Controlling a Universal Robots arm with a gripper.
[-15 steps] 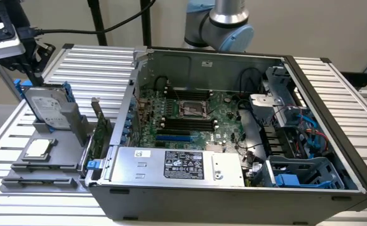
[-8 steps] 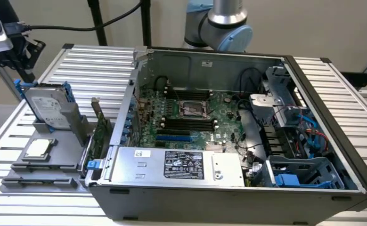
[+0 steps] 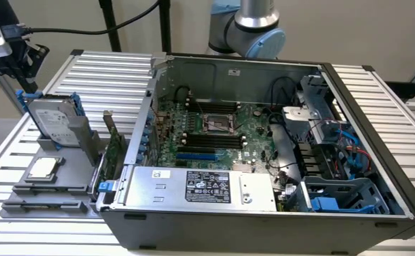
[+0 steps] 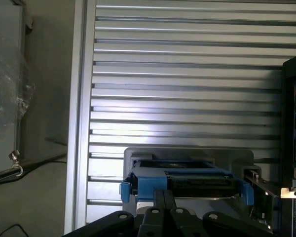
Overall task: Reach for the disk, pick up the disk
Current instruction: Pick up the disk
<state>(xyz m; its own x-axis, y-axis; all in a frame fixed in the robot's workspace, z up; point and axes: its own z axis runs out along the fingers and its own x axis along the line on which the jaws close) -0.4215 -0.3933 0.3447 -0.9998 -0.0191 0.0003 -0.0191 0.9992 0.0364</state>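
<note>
We saw the disk standing on edge in a grey holder on the slatted aluminium table, at nine o'clock of the open computer case in the exterior view. The gripper hung at about eleven o'clock of the disk, reaching down to its upper edge. In the wrist view its fingers were clenched together just above the disk's blue rail, with the disk directly beneath them. A small square processor lay at six o'clock of the disk, apart from it.
</note>
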